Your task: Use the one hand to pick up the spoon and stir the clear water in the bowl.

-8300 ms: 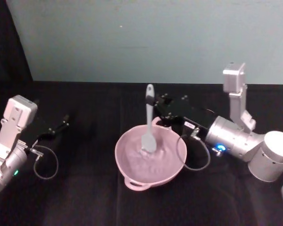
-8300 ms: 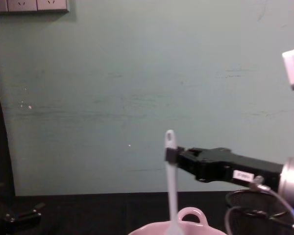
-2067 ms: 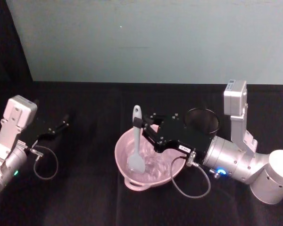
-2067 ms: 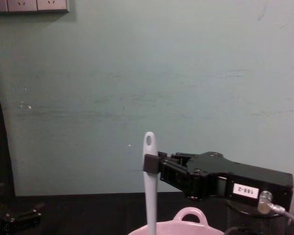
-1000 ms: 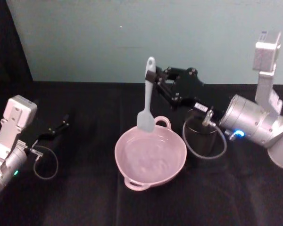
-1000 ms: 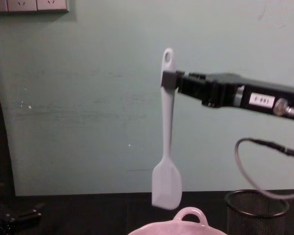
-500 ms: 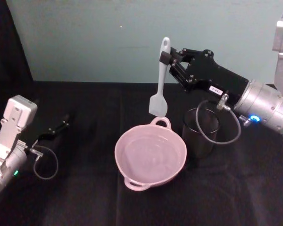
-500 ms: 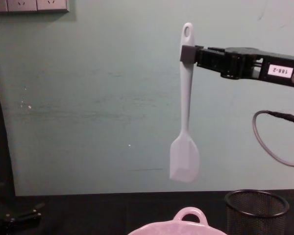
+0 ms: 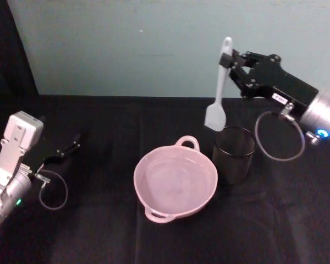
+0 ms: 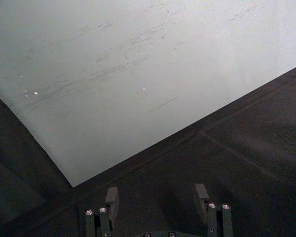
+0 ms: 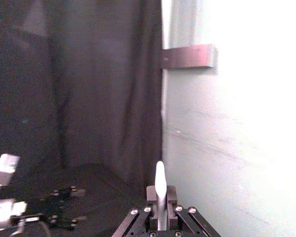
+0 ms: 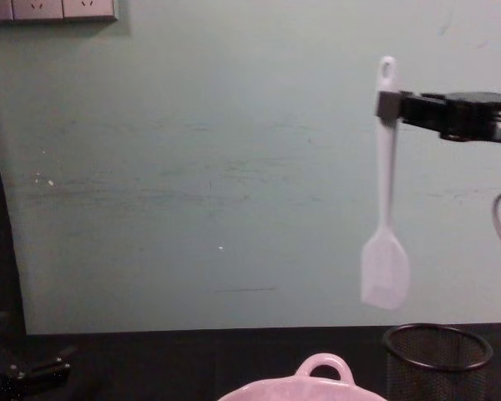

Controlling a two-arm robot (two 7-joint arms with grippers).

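1. One second has taken the spoon [image 9: 219,92] from just above the bowl [image 9: 175,185] to high over the mesh cup [image 9: 233,154]; two seconds ago its blade was down in the water.
2. The right gripper [image 9: 235,65] has swung up and to the robot's right, its jaws pinching the handle just below the hole at the tip, so the spoon hangs straight down, blade lowest.
3. From the chest view the blade [image 12: 385,269] hangs clear above the cup's rim [image 12: 437,346], touching nothing.
4. The bowl sits on the black cloth with the water in it, its small loop handle [image 12: 322,365] toward the wall.
5. My judgement: stirring is over and the spoon is being carried to the cup to be dropped in.
6. The left gripper [image 10: 157,197] rests parked near the table's left edge, jaws spread and holding nothing.
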